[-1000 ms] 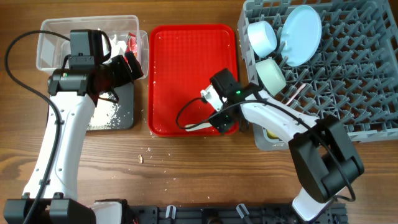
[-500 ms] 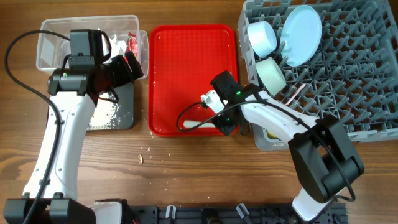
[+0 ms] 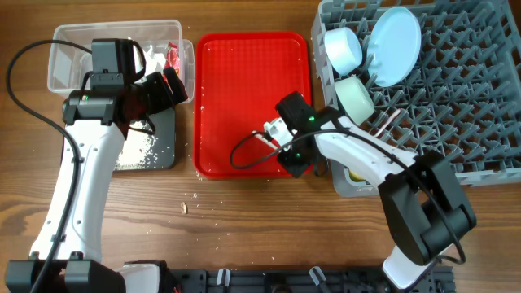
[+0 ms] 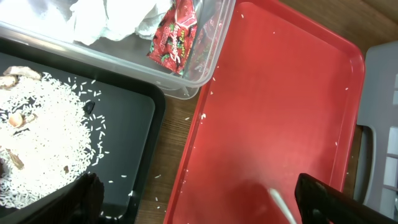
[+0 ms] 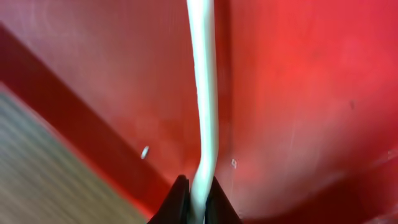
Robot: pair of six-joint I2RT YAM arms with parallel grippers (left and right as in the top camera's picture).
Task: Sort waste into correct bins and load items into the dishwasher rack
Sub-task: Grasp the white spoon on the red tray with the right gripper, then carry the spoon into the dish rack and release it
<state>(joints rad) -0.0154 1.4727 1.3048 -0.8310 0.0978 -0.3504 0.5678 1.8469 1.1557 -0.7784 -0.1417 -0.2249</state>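
The right gripper (image 3: 293, 157) sits low at the near edge of the red tray (image 3: 244, 73), its jaws clenched on the thin handle of a white plastic utensil (image 5: 205, 93) that stretches out over the tray floor; whether it is the fork or the spoon cannot be told. Across the table the left gripper (image 4: 199, 186) hangs with jaws spread wide and empty above the black tray (image 4: 134, 118) of rice (image 4: 43, 124), beside the clear tub (image 3: 61, 69) holding a red wrapper (image 4: 177, 40) and tissue (image 4: 112, 18). A plate (image 3: 395, 45) and two bowls (image 3: 343, 49) already stand in the grey rack (image 3: 464, 106). The pick looks best done by lifting straight up over the tray's lip before swinging right, since a pinch on so slim and slick a handle could let it swivel, then lowering it between pegs next to the bowls
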